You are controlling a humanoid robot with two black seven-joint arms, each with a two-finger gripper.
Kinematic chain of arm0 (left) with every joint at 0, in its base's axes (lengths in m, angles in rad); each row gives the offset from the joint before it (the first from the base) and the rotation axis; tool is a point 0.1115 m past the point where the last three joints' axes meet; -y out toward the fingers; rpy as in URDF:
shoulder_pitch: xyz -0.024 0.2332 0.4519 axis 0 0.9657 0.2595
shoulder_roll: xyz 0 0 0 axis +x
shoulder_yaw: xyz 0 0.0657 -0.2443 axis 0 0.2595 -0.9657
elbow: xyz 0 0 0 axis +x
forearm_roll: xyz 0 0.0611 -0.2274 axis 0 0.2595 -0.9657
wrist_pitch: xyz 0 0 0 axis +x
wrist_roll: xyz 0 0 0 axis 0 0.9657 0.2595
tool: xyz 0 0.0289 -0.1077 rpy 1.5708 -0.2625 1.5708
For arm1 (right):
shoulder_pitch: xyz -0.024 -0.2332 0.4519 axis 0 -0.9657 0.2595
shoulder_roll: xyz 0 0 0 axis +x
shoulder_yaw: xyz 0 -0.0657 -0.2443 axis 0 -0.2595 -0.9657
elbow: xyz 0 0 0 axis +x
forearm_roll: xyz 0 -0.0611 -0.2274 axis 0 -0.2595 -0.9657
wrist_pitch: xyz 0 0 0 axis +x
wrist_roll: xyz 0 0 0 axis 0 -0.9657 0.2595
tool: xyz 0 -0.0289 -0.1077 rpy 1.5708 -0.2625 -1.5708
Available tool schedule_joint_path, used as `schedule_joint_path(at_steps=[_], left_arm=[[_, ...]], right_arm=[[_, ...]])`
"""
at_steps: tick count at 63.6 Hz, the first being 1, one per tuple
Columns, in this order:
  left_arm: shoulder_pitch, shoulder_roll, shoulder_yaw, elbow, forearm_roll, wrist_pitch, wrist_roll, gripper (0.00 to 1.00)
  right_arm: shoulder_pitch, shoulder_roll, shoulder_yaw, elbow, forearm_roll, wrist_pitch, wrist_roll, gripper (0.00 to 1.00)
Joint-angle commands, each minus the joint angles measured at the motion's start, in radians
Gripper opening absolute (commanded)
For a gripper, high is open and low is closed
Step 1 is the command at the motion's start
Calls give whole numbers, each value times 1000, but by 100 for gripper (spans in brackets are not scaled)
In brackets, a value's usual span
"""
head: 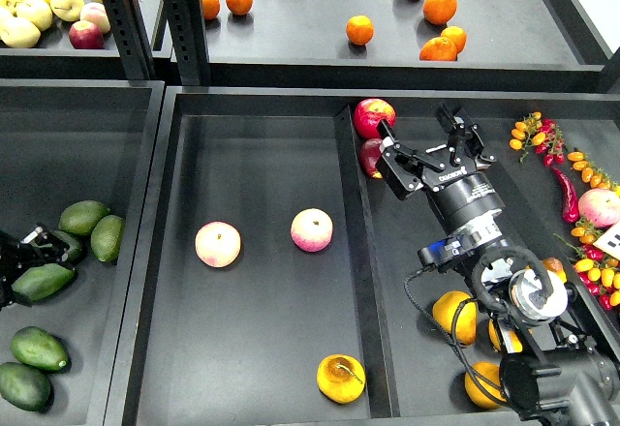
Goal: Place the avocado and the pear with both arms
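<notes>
ROBOTIQ is legible on the right gripper. Dark trays; pear near front edge. Right gripper spread wide, empty. Left gripper by avocado, state unclear.

Dark grey shelving fills the view: a wide tray split by a raised divider, with another tray to its left. Behind them, black perforated posts carry an upper shelf, evenly lit from above.

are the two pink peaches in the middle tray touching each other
Apart. The head view shows bare dark tray floor between the left peach and the right peach.
</notes>
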Motion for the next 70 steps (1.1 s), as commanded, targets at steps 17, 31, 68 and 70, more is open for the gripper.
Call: schedule_joint_path(at_steps=[17,31,68,70], left_arm=[[211,-98,-418,14,-133,0,0,87],[413,-236,-750,14,-138,0,0,88],[808,-687,-1265,-24,-233,0,0,90],[815,-697,-1275,-32,-242,0,0,90]], right_arm=[[-98,-43,-68,22,5,14,-70,100],[-93,-181,-108,29,5,14,-123,100],[158,-594,-568,27,0,13,-190,100],[181,-603,-591,27,0,13,-190,100]])
